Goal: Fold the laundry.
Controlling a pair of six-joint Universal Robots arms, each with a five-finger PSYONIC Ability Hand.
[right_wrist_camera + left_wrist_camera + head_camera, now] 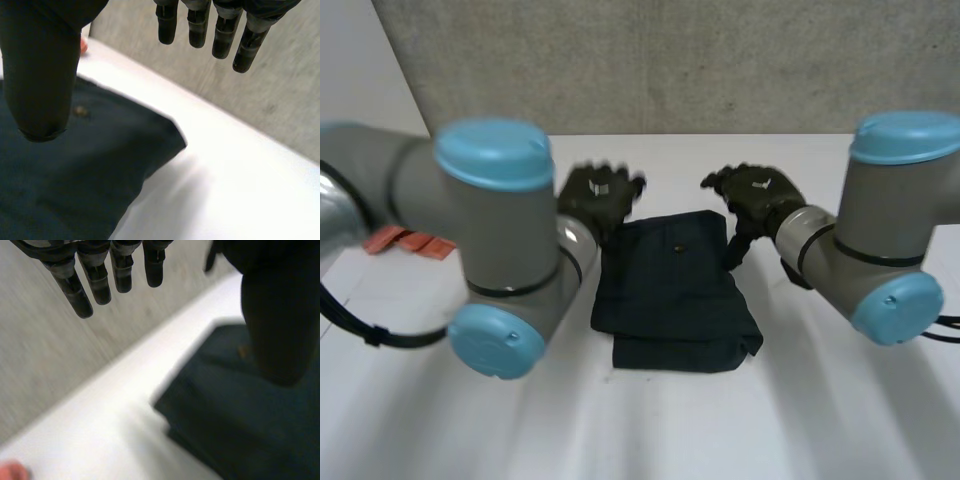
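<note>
Dark blue-green checked cloth (675, 290), already folded into a thick oblong, lies in the middle of your white table (820, 400), with its long axis running from the far side toward the robot. Your black left hand (600, 195) hangs at the cloth's far left corner and your black right hand (755, 195) at its far right corner. Each is about equally near its own end of the far short edge, and the bulk of the cloth lies nearward of both palms. Both hands are slack and hold nothing: the left hand's fingers (95, 275) and the right hand's fingers (215, 25) hang straight, well apart from their thumbs. A small button (677, 246) sits on the far half. I judge the next fold wants both hands down on that far edge together, carrying it along the long axis. Flat orange-red pieces (408, 241) lie well apart at the left.
</note>
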